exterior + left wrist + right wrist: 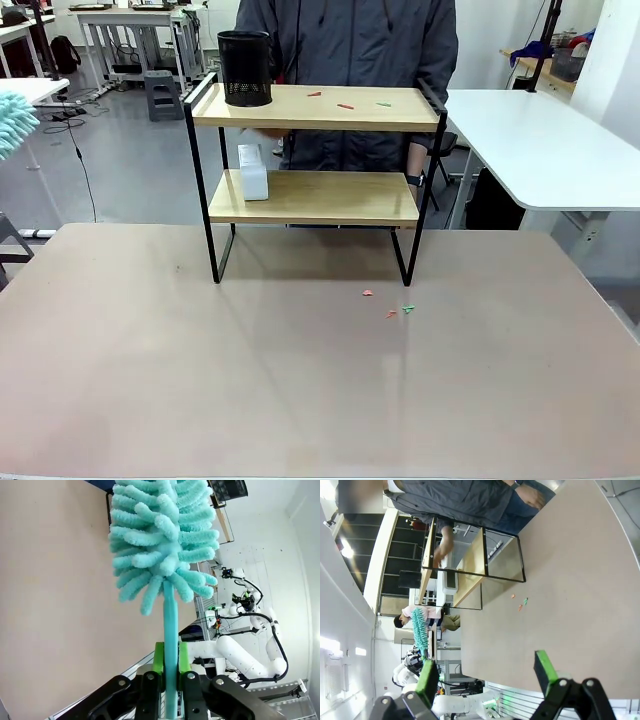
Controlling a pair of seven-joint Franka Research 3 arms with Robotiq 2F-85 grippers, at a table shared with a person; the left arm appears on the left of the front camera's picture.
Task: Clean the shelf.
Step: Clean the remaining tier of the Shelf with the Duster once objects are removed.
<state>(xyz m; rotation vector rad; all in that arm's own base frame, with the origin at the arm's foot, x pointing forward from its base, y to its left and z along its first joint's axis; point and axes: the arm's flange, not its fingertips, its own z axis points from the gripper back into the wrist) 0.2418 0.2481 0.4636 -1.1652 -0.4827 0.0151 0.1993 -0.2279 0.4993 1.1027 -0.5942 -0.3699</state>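
Note:
The shelf (310, 198) stands at the table's far middle, with two wooden boards in a black frame. On its top board lie three small red and green scraps (345, 104) beside a black mesh cup (245, 68). A white box (253, 171) stands on the lower board, and the person's hand (441, 555) is at the back edge of the top board. My left gripper (171, 657) is shut on the handle of a teal fluffy duster (160, 535), whose head shows at the left edge (14, 120). My right gripper (486, 675) hangs open above the table, holding nothing.
Three more small scraps (392, 305) lie on the tan table (300, 380) in front of the shelf's right leg. A person in a dark jacket (350, 40) stands behind the shelf. A white side table (540, 140) stands at the right.

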